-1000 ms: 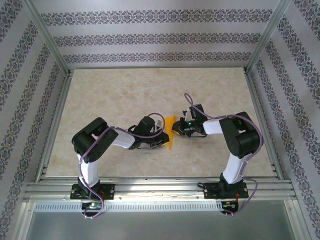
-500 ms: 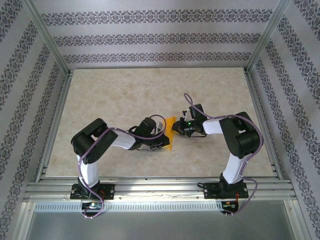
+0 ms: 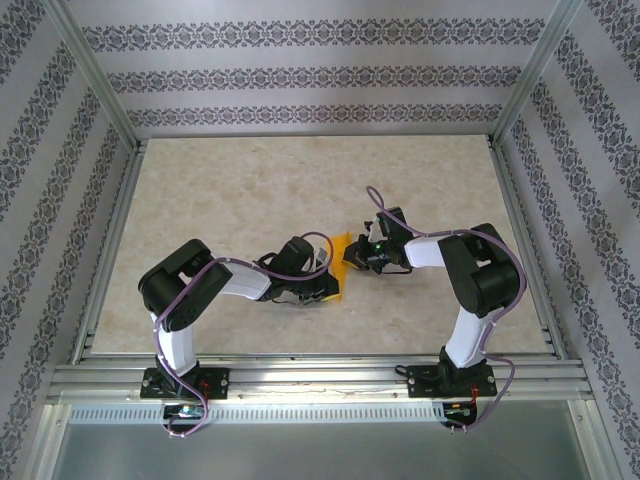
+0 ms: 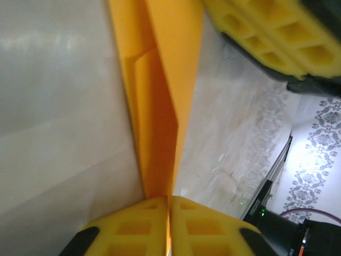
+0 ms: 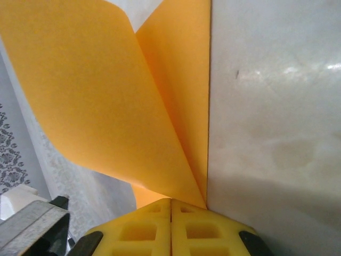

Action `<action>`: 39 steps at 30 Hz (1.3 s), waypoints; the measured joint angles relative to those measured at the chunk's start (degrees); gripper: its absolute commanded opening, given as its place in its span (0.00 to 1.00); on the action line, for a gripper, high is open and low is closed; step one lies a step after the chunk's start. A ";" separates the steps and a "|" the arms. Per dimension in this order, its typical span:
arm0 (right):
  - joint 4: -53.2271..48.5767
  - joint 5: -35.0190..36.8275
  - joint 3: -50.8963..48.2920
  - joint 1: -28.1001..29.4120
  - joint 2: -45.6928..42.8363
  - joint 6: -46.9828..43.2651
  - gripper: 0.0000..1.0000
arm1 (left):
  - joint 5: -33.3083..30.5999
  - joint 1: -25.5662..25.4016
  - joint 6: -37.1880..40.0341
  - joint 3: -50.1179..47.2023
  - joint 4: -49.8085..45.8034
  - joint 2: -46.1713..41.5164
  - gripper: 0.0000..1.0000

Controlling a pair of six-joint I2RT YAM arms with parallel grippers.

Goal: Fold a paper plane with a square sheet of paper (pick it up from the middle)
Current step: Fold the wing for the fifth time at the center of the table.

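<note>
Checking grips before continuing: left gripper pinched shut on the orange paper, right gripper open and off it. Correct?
No. The right gripper is also pinched shut on the orange paper, as the right wrist view shows. The left gripper is shut on it, as you said.

Two matching robot arms, the left arm (image 3: pixel 190 290) and the right arm (image 3: pixel 480 280), each built of bulky black joint housings and smooth white link shells. A thin purple cable (image 3: pixel 158 335) loops along each arm. Each base (image 3: pixel 185 383) is black. A small green light (image 3: pixel 380 243) glows near the right wrist. The left hand (image 4: pixel 169 201) and right hand (image 5: pixel 171 202) have bright yellow finger pads (image 5: pixel 138 229) moulded with square recesses.
</note>
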 measured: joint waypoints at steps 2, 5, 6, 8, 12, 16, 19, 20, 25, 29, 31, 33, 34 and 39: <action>-0.26 0.00 0.15 0.02 0.00 -0.22 0.08 | 0.00 -0.02 0.00 0.00 -0.22 -0.02 0.06; -0.48 0.22 0.28 0.28 0.00 -0.39 0.08 | 0.11 -0.02 0.00 0.00 -0.26 -0.02 0.10; -0.50 0.33 0.39 0.46 0.02 -0.46 0.08 | 0.26 -0.02 0.02 0.00 -0.26 -0.04 0.13; -0.70 0.70 0.63 0.81 0.11 -0.63 0.08 | 0.90 -0.02 0.13 0.04 -0.22 -0.20 0.14; -1.07 1.11 0.87 1.03 0.09 -0.76 0.07 | 1.81 -0.07 0.20 0.04 -0.68 -0.22 0.11; -1.36 1.14 0.96 1.11 0.09 -0.79 0.07 | 1.75 -0.07 0.46 0.04 -1.55 -0.26 0.08; -1.53 1.09 0.98 1.14 0.09 -0.79 0.07 | 1.95 -0.09 0.81 0.04 -1.99 -0.70 0.16; -1.53 1.09 0.98 1.14 0.11 -0.81 0.07 | 1.95 -0.24 0.83 0.02 -2.45 -1.07 0.18; -1.57 1.11 1.01 1.14 0.11 -0.87 0.07 | 1.81 -0.68 0.87 -1.90 -3.02 -3.52 0.22; -1.97 1.14 1.20 1.14 0.11 -1.22 0.07 | 0.24 -0.79 0.81 -4.17 -3.91 -7.96 0.18; -2.21 1.25 1.33 1.14 0.11 -1.27 0.07 | -0.85 -0.81 0.85 -4.55 -4.81 -10.95 0.12; -2.47 1.29 1.46 1.14 0.11 -1.44 0.07 | -1.81 -0.81 1.11 -4.17 -5.20 -13.27 0.09; -2.54 1.31 1.46 1.14 0.11 -1.49 0.07 | -2.08 -0.81 1.20 -3.63 -5.42 -14.10 0.08; -2.86 1.31 1.62 1.16 0.11 -1.81 0.07 | -2.03 -0.81 1.57 3.17 -6.23 -11.67 0.06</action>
